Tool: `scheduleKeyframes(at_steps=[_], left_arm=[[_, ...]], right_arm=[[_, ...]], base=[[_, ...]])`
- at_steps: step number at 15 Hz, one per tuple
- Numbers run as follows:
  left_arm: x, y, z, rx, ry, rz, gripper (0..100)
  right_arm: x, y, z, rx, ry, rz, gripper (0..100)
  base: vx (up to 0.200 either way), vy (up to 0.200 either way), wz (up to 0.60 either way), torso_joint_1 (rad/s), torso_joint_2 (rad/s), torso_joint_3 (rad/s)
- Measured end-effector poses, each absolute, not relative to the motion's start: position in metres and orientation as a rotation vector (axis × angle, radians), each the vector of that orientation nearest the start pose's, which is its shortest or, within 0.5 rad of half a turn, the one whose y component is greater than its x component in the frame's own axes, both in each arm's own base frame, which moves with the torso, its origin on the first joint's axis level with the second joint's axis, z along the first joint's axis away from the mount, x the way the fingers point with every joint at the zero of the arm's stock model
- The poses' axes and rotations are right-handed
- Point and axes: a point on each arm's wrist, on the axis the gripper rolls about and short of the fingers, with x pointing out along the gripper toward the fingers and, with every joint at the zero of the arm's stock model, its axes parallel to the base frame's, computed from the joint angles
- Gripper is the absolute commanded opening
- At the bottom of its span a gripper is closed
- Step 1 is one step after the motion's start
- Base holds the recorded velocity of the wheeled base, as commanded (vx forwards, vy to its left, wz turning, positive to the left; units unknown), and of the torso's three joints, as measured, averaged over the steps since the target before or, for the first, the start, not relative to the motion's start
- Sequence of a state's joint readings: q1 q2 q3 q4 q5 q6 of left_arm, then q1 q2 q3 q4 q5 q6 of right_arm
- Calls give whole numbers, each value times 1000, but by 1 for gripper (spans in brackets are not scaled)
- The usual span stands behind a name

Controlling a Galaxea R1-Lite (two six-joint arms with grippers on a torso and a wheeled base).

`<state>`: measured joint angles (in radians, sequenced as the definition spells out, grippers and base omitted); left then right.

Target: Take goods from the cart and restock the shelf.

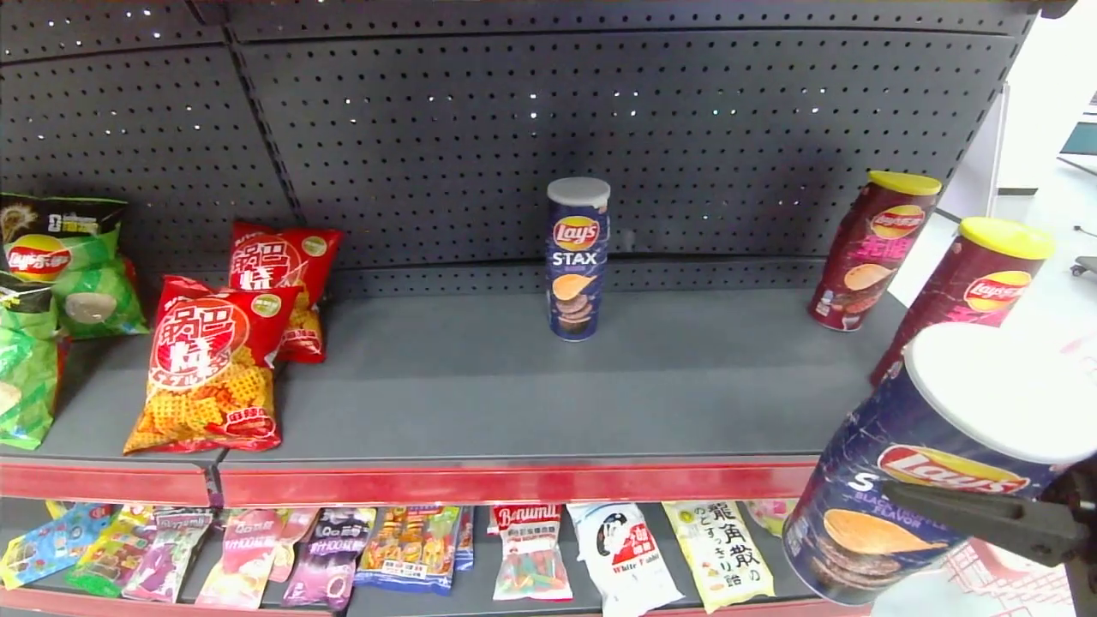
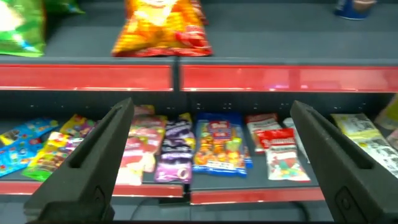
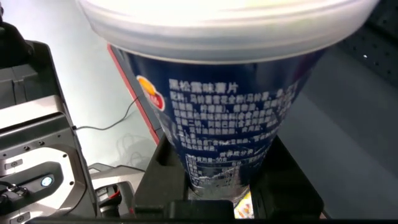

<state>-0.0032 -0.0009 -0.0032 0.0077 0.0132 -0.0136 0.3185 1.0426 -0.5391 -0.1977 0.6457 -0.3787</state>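
My right gripper [image 1: 986, 514] is shut on a dark blue chip can [image 1: 926, 463] with a white lid, held tilted at the lower right, in front of the shelf's right end. In the right wrist view that blue can [image 3: 224, 118] stands between the fingers [image 3: 158, 174]. A matching blue can [image 1: 577, 259] stands upright at the back middle of the grey shelf [image 1: 514, 386]. My left gripper [image 2: 211, 162] is open with nothing between its fingers, facing the red shelf edge [image 2: 186, 78] and the lower shelf of candy bags [image 2: 217, 143].
Two maroon cans with yellow lids [image 1: 872, 250] [image 1: 977, 287] stand at the shelf's right end. Red snack bags [image 1: 210, 364] and green chip bags [image 1: 51, 283] fill the left. The shelf's middle front is bare. Small candy bags [image 1: 411, 548] line the lower shelf.
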Motion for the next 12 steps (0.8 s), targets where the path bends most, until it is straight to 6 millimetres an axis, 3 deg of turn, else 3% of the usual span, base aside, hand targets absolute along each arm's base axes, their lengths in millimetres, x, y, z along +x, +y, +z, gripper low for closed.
scheduleKeyframes(at_steps=[12], left_arm=[[-23,0,76,-13,4,10,100]], right_arm=[[121,54,208,-289,142,1003,0]], base=[[0,0,0,0,0,0]])
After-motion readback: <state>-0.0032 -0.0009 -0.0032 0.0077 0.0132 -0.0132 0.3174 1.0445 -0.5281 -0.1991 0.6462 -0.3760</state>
